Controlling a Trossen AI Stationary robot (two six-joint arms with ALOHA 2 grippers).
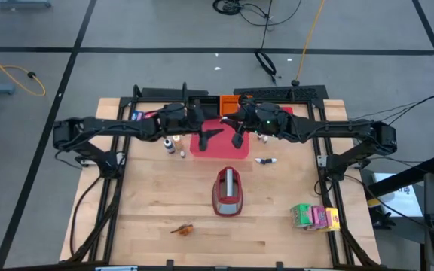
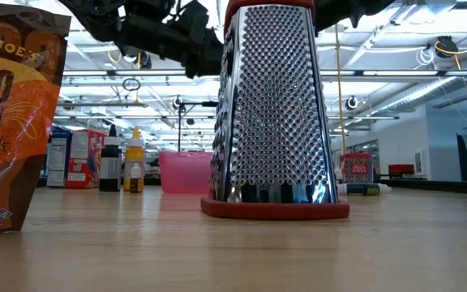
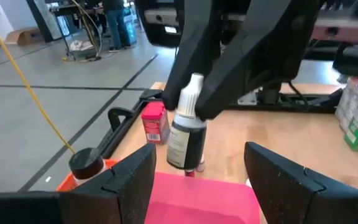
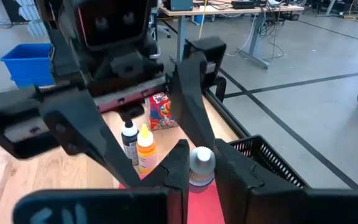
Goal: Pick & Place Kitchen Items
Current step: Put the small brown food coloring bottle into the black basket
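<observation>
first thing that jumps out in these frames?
Both arms meet over the pink tray at the table's far middle: the right gripper is shut on a small dark bottle with a white cap, hanging above the tray, while the left gripper faces it, open. Next is the red-based box grater standing alone mid-table, filling the low view.

Orange snack bag (image 2: 10, 113) reads "R JOE'S", "CO"; other labels illegible.

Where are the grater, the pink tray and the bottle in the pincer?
grater (image 2: 274, 113), low view, its perforated metal face
pink tray (image 1: 221, 143), high view, its bare floor
bottle (image 3: 187, 138), left wrist view, its label
</observation>
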